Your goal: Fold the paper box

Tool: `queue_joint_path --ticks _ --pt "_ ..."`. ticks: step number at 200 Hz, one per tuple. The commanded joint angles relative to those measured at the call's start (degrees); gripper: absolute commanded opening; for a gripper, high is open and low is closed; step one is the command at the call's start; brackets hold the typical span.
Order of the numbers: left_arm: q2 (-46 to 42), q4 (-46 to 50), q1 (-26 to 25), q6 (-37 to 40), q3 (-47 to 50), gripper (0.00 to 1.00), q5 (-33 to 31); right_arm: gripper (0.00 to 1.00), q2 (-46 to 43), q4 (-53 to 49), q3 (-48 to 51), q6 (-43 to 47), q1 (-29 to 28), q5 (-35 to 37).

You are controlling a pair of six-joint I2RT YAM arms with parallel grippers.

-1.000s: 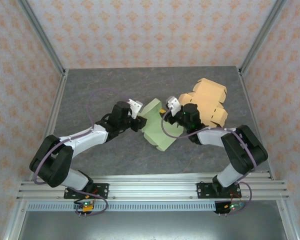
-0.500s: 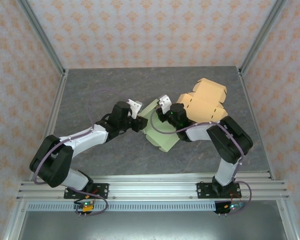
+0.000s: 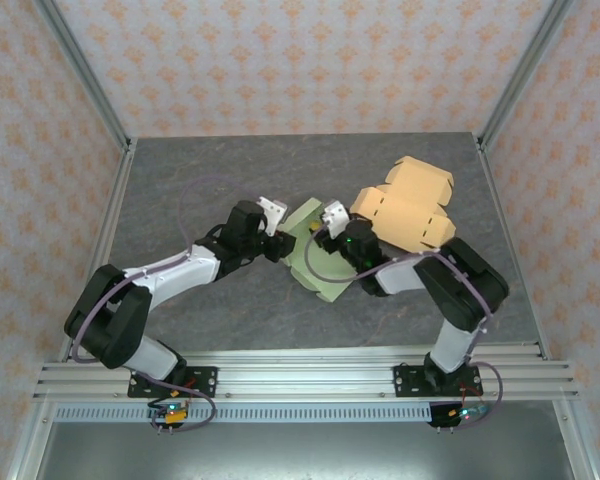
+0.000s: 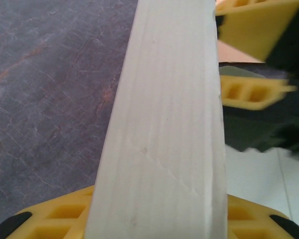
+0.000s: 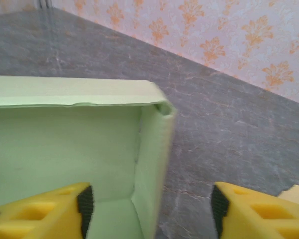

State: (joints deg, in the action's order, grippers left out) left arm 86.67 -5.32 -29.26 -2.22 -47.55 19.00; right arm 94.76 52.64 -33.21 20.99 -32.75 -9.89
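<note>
The paper box (image 5: 65, 144) was found between the tools; its upright side wall was straddled, ungripped, by the wide-open right tool (image 5: 149, 204); the opposite panel was clamped in the part-closed left tool (image 3: 278, 243).

Black arms (image 3: 170, 272) with white forearm shells, lilac cables (image 3: 179, 208), yellow ribbed tool fingers (image 5: 259, 214), black pads (image 5: 84, 201)

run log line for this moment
left tool: shut on green box wall | right tool: open astride its wall | tan box: aside
</note>
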Motion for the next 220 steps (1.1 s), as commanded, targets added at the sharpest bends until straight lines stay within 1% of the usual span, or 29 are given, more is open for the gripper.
queue_joint_path --ticks 1,13,20,30,37,42,48,60,65,76,83,94,100,111,135,163,184,220 --pt "1.0 -0.3 -0.2 4.1 -1.9 0.41 -2.6 0.71 -7.6 -2.9 2.0 -4.3 1.2 -6.6" --pt "1.4 -0.9 -0.3 6.4 -2.0 0.41 -1.6 0.72 -11.8 -9.7 0.4 -8.9 1.5 -3.6" --pt "1.6 -0.7 -0.4 8.5 -2.3 0.41 -0.9 0.72 -13.8 -15.4 -1.3 -13.0 1.8 -1.3" --pt "1.7 -0.1 -1.1 12.2 -2.7 0.41 -1.2 0.73 -16.1 -21.0 -3.5 -19.5 2.7 2.1" --pt "1.7 0.2 -1.6 14.8 -2.7 0.42 -1.8 0.75 -17.2 -25.7 -5.4 -28.2 3.9 5.7" --pt "1.7 0.3 -1.9 16.1 -2.8 0.42 -2.3 0.76 -17.6 -29.7 -7.1 -34.2 5.3 6.5" --pt "1.7 0.0 -2.1 17.1 -2.7 0.42 -2.8 0.76 -17.4 -33.1 -8.9 -39.2 7.6 3.5" --pt "1.9 -1.0 -2.1 18.7 -2.2 0.43 -2.1 0.79 -15.2 -36.7 -12.6 -46.9 12.3 -7.6" --pt "2.1 -1.4 -2.1 19.4 -2.0 0.43 -1.6 0.82 -13.6 -38.2 -14.4 -49.2 13.7 -11.8" --pt "2.6 -2.6 -2.1 20.6 -1.6 0.43 -0.2 0.83 -9.6 -43.4 -19.0 -53.2 15.7 -19.1" --pt "3.2 -3.7 -2.0 21.2 -1.3 0.43 0.3 0.8 -6.7 -45.1 -22.0 -53.3 16.5 -24.6" --pt "4.6 -5.5 -2.0 21.4 -1.1 0.44 0.6 0.74 -3.3 -41.8 -23.0 -53.5 17.0 -32.5" --pt "5.6 -5.8 -2.1 21.2 -1.3 0.44 0.6 0.74 -2.2 -40.6 -23.1 -54.2 17.1 -34.1" --pt "7.3 -6.0 -2.1 21.3 -1.8 0.44 0.9 0.73 -0.2 -41.5 -24.2 -54.5 17.1 -36.3" --pt "9.0 -9.3 -2.0 20.5 -0.2 0.44 0.9 0.66 2.3 -48.1 -26.2 -50.0 17.0 -35.8" --pt "8.8 -9.6 -2.1 20.6 0.7 0.44 1.3 0.65 3.4 -57.3 -28.8 -43.6 16.9 -33.3" --pt "8.5 -9.3 -2.0 20.8 0.8 0.44 0.7 0.67 2.7 -59.5 -29.5 -41.1 17.0 -32.5" --pt "9.7 -8.8 -2.0 20.7 -0.2 0.44 1.1 0.67 1.5 -59.7 -30.1 -40.4 17.0 -32.8"
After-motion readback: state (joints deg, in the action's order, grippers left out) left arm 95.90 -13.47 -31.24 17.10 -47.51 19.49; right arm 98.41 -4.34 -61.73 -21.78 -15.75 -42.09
